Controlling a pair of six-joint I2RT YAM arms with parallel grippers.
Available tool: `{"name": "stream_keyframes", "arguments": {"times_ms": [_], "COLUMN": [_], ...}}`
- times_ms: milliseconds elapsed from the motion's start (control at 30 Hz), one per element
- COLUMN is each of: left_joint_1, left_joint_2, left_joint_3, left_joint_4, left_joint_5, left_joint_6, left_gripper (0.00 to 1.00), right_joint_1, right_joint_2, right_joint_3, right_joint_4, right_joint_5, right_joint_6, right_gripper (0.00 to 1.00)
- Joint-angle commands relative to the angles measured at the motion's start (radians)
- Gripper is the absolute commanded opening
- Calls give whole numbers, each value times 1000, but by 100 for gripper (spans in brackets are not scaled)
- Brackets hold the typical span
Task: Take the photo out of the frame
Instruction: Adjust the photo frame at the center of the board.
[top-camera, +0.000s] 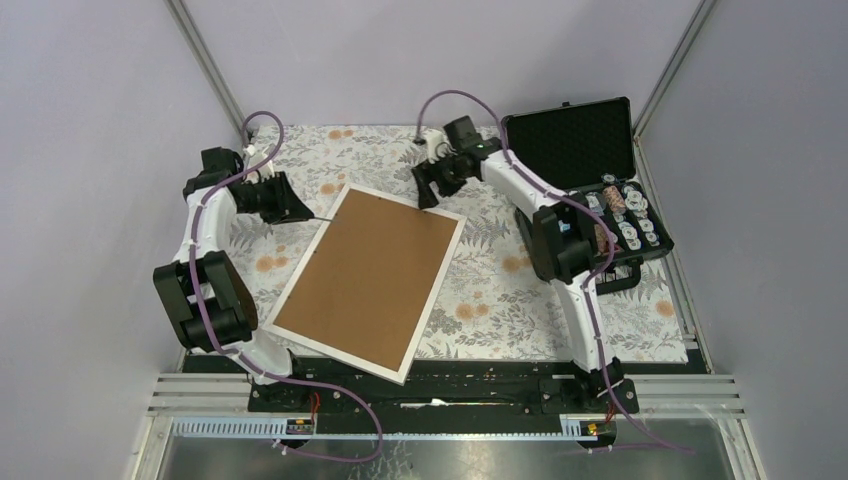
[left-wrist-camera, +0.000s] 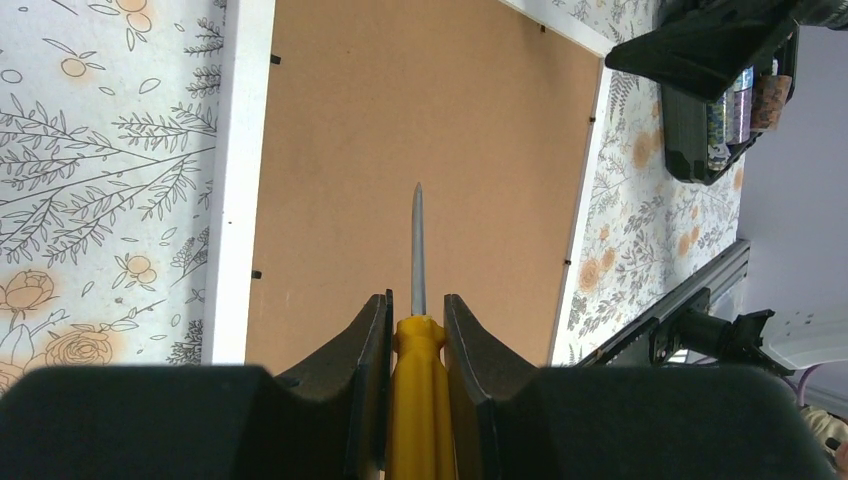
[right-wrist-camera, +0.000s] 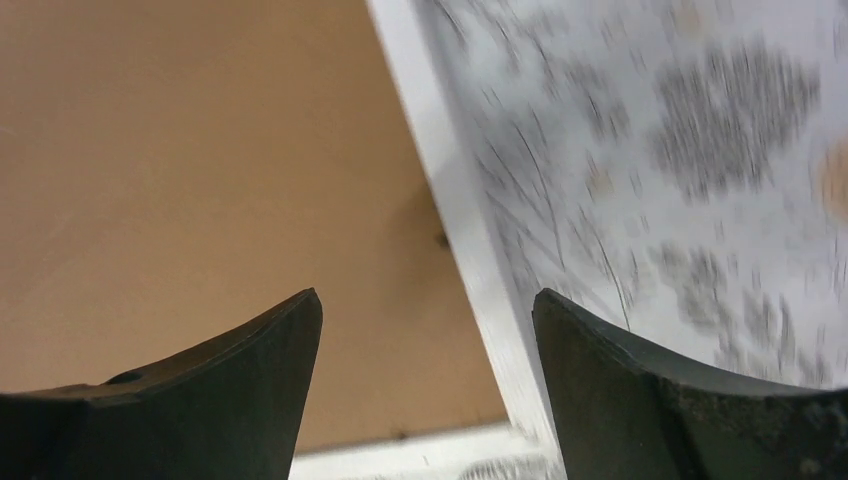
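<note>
The frame (top-camera: 370, 280) lies face down on the floral tablecloth with its brown fibreboard back up and a thin white border round it. The photo is hidden under that back. My left gripper (top-camera: 290, 212) is shut on a yellow-handled screwdriver (left-wrist-camera: 420, 400). Its steel shaft (left-wrist-camera: 418, 250) points out over the frame's back (left-wrist-camera: 420, 120), near the far left edge. My right gripper (top-camera: 432, 190) hangs open over the frame's far corner, where the brown back (right-wrist-camera: 150, 180) meets the white border (right-wrist-camera: 440, 200). Nothing sits between its fingers (right-wrist-camera: 270, 350).
An open black foam-lined case (top-camera: 590, 170) with several small rolls stands at the far right, just behind the right arm. Small black tabs (left-wrist-camera: 256, 274) dot the inner edges of the frame. The frame's near corner overhangs the table's front rail (top-camera: 450, 375).
</note>
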Motion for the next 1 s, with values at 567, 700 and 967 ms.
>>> {"name": "stream_keyframes", "arguments": {"times_ms": [567, 700, 967], "left_joint_1": [31, 31, 33], "left_joint_2": [-78, -67, -38], "left_joint_3": [-20, -13, 15], "left_joint_4": [70, 84, 88], "left_joint_5": [31, 37, 44], "left_joint_6": [-58, -72, -76], "left_gripper": [0, 0, 0], "right_joint_1": [157, 152, 45], "right_joint_2": [301, 333, 432], "right_joint_3": [356, 350, 481], "right_joint_4": [87, 85, 4], "right_joint_5": [302, 396, 453], "right_joint_6": [-66, -75, 46], "right_gripper": [73, 61, 43]}}
